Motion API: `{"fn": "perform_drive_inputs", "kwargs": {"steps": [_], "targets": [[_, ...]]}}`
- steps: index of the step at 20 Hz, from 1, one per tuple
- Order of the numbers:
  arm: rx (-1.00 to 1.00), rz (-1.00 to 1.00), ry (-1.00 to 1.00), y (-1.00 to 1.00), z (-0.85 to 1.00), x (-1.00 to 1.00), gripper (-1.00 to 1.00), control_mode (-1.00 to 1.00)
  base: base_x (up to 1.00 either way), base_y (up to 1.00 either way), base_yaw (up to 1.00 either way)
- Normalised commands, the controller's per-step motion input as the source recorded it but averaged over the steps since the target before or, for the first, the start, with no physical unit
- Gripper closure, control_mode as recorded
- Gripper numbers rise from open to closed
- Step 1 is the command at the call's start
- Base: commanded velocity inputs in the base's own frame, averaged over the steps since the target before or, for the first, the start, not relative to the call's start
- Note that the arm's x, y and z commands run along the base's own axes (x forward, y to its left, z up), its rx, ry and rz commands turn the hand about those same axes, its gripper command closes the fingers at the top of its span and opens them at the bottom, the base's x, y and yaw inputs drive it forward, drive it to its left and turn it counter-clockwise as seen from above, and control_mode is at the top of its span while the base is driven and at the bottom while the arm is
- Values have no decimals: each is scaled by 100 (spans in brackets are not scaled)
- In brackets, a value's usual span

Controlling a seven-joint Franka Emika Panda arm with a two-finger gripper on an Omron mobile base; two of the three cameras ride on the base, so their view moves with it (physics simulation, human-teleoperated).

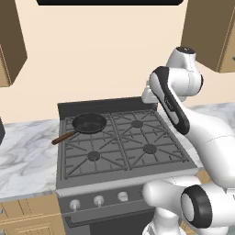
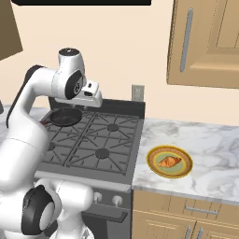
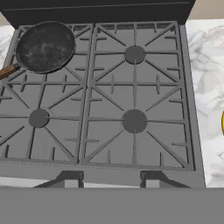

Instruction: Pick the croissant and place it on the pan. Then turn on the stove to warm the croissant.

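Note:
The croissant (image 2: 169, 161) lies on a yellow-rimmed green plate (image 2: 152, 159) on the counter right of the stove (image 2: 93, 144). The black pan (image 1: 89, 123) with its reddish-brown handle sits empty on the stove's (image 1: 124, 142) back left burner; it is also in the right base view (image 2: 65, 117) and the hand view (image 3: 45, 46). My gripper (image 3: 112, 180) hangs high above the stove (image 3: 109, 100), looking down on the grates. Its fingertips (image 3: 72, 180) stand apart with nothing between them. In the right base view the hand (image 2: 91, 95) hovers near the pan, far left of the croissant.
Silver knobs (image 1: 98, 200) line the stove's front below the grates. Marble counter runs on both sides (image 1: 27, 151) (image 2: 205, 144). Wooden cabinets (image 2: 205, 42) hang above the right counter. A wall outlet (image 2: 137, 92) sits behind the stove's right corner.

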Motion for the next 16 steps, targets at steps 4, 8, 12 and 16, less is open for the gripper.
{"fn": "perform_drive_inputs", "kwargs": {"steps": [4, 8, 12, 16], "targets": [[0, 0, 0, -8, 0, -5, -100, -100, 0, 0, 0], [0, 0, 0, -16, 0, -11, -100, -100, 0, 0, 0], [0, 0, 0, -16, 0, -16, -100, -100, 0, 0, 0], [0, 0, 0, -11, 0, -13, -100, -100, 0, 0, 0]]}}
